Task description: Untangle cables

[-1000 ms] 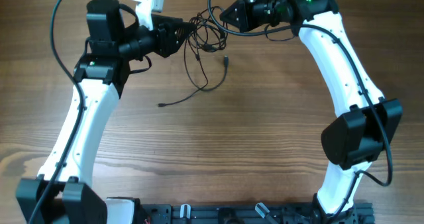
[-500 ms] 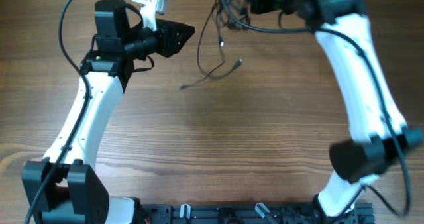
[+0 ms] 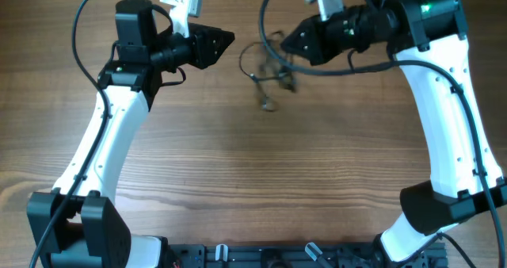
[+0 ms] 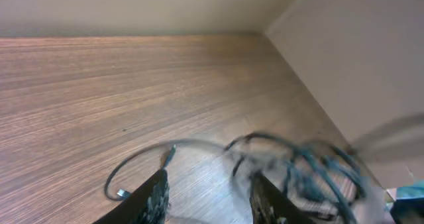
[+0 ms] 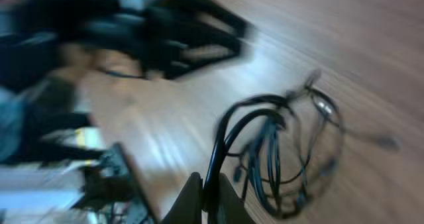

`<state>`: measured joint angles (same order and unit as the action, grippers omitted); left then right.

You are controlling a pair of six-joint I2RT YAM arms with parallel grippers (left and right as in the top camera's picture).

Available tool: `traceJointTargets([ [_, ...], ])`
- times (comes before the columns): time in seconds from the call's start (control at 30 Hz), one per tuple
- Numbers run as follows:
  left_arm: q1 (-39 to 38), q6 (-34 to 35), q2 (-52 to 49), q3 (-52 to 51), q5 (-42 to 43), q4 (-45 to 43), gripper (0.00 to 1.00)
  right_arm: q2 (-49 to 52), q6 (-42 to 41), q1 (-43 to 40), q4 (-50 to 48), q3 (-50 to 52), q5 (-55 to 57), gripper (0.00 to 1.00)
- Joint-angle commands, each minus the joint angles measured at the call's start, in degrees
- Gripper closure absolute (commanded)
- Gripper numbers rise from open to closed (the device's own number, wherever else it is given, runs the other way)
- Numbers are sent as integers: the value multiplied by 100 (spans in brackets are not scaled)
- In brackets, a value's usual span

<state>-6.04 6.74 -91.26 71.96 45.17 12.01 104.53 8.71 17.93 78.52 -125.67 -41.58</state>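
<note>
The right gripper [image 5: 207,195] pinches the cables [image 5: 271,151], tangle just past its fingertips; I'd have the left gripper [image 4: 211,197], partly open and empty, catch one loose strand ahead and draw gently.

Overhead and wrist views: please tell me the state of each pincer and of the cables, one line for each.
Left pincer: open, holds nothing.
Right pincer: shut on a black strand.
Cables: tangled in one bundle, blurred in every view.
</note>
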Motion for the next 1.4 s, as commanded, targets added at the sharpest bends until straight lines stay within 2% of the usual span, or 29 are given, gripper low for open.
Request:
traceJointTargets([
  [0.0, -138, -55, -59, 26, -26, -17, 57, -90, 262, -50, -66, -33, -348, 95],
  [0.13, -142, -55, -59, 26, -26, -17, 56, -90, -754, -48, -9, -35, 1818, 95],
  [0.2, -142, -55, -59, 26, -4, -20, 56, -90, -743, -48, 11, -35, 2013, 95],
  [0.33, -151, -57, -59, 26, 339, -61, 59, -90, -719, -48, -111, -35, 1902, 95],
  [0.43, -225, -597, -59, 26, 1021, -59, 63, -90, -719, -48, -227, -35, 1770, 95],
  [0.67, -291, -1419, -173, 26, 1676, -59, 57, -90, -573, -48, -437, -35, 1303, 96],
  [1.0, -337, -1427, -898, 26, 1768, -173, 61, -90, -588, -48, -588, -35, 542, 95],
  [1.23, -455, -1399, -984, 26, 1851, -601, 62, -90, -636, -48, -608, -35, 542, 95],
  [1.3, -511, -1403, -984, 26, 1847, -671, 66, -90, -636, -48, -608, -35, 544, 95],
  [1.37, -549, -1403, -984, 26, 1847, -695, 79, -90, -634, -48, -610, -35, 544, 96],
])
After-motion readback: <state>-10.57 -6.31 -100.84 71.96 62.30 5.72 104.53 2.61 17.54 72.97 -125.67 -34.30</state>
